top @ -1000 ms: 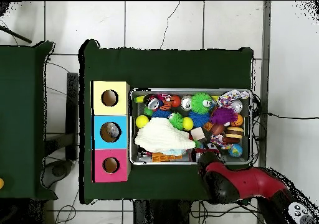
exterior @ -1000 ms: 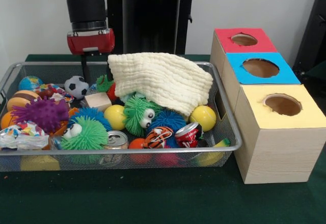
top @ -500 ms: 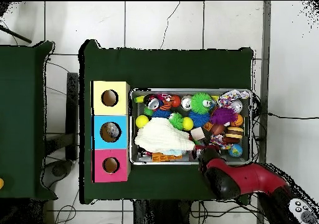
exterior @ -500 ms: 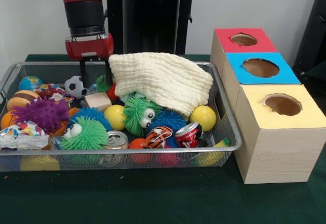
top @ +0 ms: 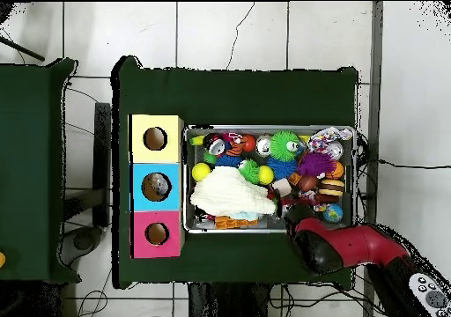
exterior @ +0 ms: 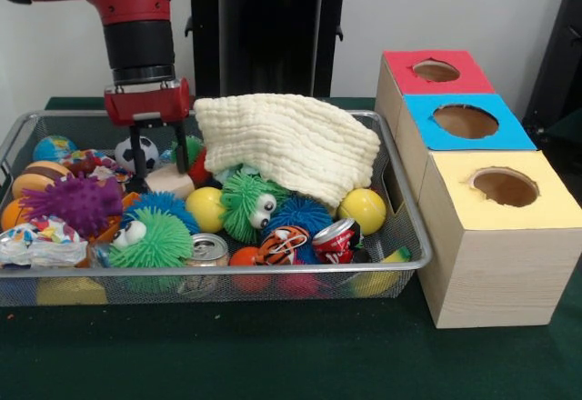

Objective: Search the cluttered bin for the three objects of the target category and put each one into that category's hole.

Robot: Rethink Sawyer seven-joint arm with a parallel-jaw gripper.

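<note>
Crowded bin, open holes
We see the cream cloth (exterior: 286,142) covering the bin (exterior: 411,227) middle, toys packed around; the three boxes' holes (exterior: 505,185) stand unobstructed.

A wire basket (exterior: 414,236) stands on the table (exterior: 273,355), with three boxes (exterior: 496,236) in a row just beside it, on its right in the front view; a cloth (exterior: 291,141) lies over the toys toward that side; cans (exterior: 336,239) sit at the near rim; the gripper (exterior: 156,156) hangs over a wooden block (exterior: 171,182) toward the back left.
</note>
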